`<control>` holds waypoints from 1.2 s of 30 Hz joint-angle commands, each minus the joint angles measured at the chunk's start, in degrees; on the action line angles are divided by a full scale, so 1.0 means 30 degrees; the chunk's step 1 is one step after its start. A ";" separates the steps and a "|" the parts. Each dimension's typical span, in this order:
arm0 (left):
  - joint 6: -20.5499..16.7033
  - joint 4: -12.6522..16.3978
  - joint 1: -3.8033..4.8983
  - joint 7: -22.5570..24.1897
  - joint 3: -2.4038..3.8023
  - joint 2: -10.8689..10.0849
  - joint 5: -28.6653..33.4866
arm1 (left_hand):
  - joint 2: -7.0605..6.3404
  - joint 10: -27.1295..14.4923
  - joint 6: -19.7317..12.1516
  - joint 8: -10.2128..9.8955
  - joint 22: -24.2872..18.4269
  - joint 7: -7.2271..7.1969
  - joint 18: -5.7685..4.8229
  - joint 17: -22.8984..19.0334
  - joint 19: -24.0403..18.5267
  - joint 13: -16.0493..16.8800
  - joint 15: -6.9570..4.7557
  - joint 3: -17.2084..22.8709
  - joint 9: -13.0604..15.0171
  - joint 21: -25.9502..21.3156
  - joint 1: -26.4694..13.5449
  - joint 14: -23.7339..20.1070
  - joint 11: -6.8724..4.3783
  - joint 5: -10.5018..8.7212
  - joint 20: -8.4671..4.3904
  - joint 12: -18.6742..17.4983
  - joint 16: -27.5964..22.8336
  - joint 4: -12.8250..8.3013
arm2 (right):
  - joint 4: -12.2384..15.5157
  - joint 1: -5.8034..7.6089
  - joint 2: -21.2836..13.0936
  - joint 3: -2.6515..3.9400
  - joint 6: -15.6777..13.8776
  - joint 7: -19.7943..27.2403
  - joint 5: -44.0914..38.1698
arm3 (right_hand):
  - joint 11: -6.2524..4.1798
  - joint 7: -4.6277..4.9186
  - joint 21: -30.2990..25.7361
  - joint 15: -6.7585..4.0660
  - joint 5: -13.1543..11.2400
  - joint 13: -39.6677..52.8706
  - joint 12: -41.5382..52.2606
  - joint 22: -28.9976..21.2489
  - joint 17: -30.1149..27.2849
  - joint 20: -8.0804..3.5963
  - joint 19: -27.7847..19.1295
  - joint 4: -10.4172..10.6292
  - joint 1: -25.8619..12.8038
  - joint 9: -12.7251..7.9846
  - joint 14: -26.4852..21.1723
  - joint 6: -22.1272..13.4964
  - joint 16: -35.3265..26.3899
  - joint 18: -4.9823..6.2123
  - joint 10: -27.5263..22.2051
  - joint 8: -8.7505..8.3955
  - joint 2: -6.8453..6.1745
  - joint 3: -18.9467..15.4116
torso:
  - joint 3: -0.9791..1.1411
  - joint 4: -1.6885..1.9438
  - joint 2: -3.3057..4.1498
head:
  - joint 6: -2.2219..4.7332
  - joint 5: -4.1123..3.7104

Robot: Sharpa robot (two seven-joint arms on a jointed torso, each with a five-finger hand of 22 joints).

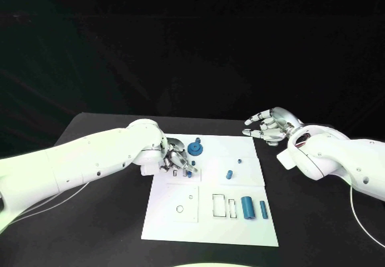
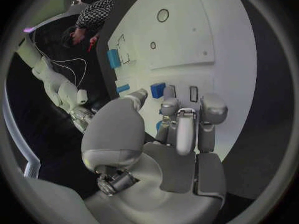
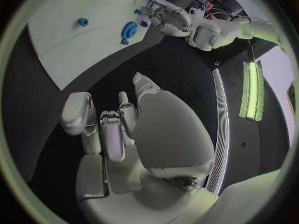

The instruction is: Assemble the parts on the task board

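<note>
Task board [image 1: 210,222]: 1 white plate, centred on black counter [image 1: 96,233]; dark surroundings. Blue parts: several cylinders [image 1: 247,207], 1 gear [image 1: 195,149]. Left hand [image 1: 178,161] above 1 blue part [image 1: 188,173]; right hand [image 1: 268,127] released, off-board.

Task board [image 1: 210,222] at table [image 1: 96,233] centre. Left hand [image 1: 177,161] over board's 10 o'clock part, fingertips just above small part [image 1: 188,173]. Round gear-like part [image 1: 195,149] at 1 o'clock of left hand, near board's far edge. Two small parts [image 1: 230,174] at board centre, toward 3 o'clock of left hand. Two cylinders [image 1: 248,208] side by side at board's 4 o'clock. Right hand [image 1: 271,127] off board, beyond its 1 o'clock corner, above table.
</note>
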 commanded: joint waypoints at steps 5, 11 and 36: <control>0.0429 -0.0098 0.0030 0.0121 -0.0027 0.0109 0.0342 | 0.0107 -0.0149 -0.0088 0.0022 0.0034 -0.0047 -0.0301 0.2469 -0.0017 -0.0072 -0.0171 -0.0071 0.0098 0.0093 0.0500 0.1132 0.0014 0.0024 0.0031 -0.0158 0.0127 -0.0045 | -0.0024 -0.0021 0.0033 0.0003 0.0264 0.0254 -0.0063 | -0.0022 -0.0055 0.0000 -0.0003 0.0054 0.0111 0.0117 0.0045 0.2919 -0.0079 -0.0012 -0.0016 0.0114 0.0037 0.1525 0.0082 -0.0042 0.0178 0.0078 0.0129 0.0122 0.0174 | -0.0022 -0.0007 -0.0011 | -0.0099 0.0022; 0.0410 -0.0132 0.0030 0.0221 -0.0053 0.0128 0.0421 | 0.0349 -0.0226 -0.0123 -0.0030 0.0046 -0.0047 -0.0293 0.2474 -0.0091 -0.0159 -0.0163 0.0149 0.0201 0.0125 0.1072 0.1126 0.0015 0.0049 0.0049 -0.0234 0.0129 -0.0044 | -0.0041 -0.0025 0.0052 0.0001 0.0329 0.0203 -0.0063 | -0.0024 -0.0055 0.0101 -0.0005 0.0052 0.0144 0.0151 0.0134 0.2950 -0.0082 0.0046 -0.0004 0.0098 0.0040 0.1533 0.0085 -0.0032 0.0153 0.0108 0.0146 0.0132 0.0192 | -0.0018 -0.0017 -0.0014 | -0.0132 -0.0021; 0.0341 -0.0321 0.0030 0.0295 -0.0157 0.0022 0.0782 | 0.0116 -0.0473 -0.0257 -0.0222 0.0237 -0.0201 -0.0290 0.2625 -0.0286 -0.0745 -0.0318 0.5604 0.0986 0.0341 0.4343 0.1169 -0.0155 0.0157 -0.0008 -0.0901 0.0169 -0.0677 | -0.0074 -0.0028 0.0057 -0.0002 0.0506 0.0116 -0.0063 | -0.0030 -0.0062 0.0138 -0.0011 0.0044 0.0187 0.0209 0.0173 0.2971 -0.0091 0.0083 0.0038 0.0028 0.0053 0.1541 0.0103 -0.0025 0.0143 0.0162 0.0222 0.0158 0.0259 | -0.0001 -0.0007 -0.0028 | -0.0262 0.0021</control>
